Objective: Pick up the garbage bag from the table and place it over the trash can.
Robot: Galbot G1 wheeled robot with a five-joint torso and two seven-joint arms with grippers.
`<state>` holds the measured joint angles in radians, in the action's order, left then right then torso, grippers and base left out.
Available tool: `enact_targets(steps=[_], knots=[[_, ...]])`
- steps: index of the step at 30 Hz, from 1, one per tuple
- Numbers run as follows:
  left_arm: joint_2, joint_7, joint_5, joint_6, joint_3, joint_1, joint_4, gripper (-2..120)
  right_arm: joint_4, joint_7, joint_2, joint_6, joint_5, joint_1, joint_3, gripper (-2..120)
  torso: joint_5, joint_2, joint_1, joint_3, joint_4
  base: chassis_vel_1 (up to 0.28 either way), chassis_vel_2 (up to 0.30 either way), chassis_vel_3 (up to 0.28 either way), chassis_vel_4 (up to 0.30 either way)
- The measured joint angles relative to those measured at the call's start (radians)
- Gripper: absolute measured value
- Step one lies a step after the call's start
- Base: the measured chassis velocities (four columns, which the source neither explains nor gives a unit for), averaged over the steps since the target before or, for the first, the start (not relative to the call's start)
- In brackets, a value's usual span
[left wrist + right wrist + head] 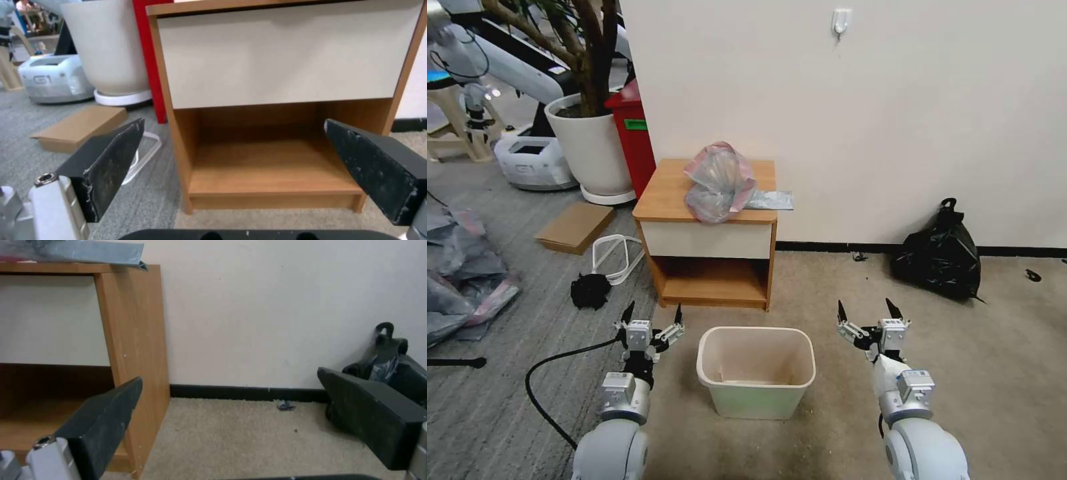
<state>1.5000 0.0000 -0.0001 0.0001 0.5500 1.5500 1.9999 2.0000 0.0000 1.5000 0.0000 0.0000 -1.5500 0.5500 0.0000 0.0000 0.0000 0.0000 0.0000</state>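
Lying on table [660, 193], garbage bag [718, 181] well beyond both spread end effectors.

The table [660, 193] is standing against the wall. The garbage bag [720, 181] is lying crumpled on its top. The trash can [756, 370] is sitting on the carpet just before it.

A knotted black bag [939, 252] sits at three o'clock against the wall; a potted plant [590, 143], red bin [635, 137] and flat cardboard box [575, 227] cluster at ten.
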Motion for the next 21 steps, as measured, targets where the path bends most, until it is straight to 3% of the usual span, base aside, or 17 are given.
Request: enact_targets(steps=[21], knots=[[0.000,0.000,0.000,0.000,0.000,0.000,0.000,100,0.000,0.000,0.000,0.000,0.000,0.000,0.000,100,0.0000,0.000,0.000,0.000,0.0000,0.000,0.000,0.000,0.000]])
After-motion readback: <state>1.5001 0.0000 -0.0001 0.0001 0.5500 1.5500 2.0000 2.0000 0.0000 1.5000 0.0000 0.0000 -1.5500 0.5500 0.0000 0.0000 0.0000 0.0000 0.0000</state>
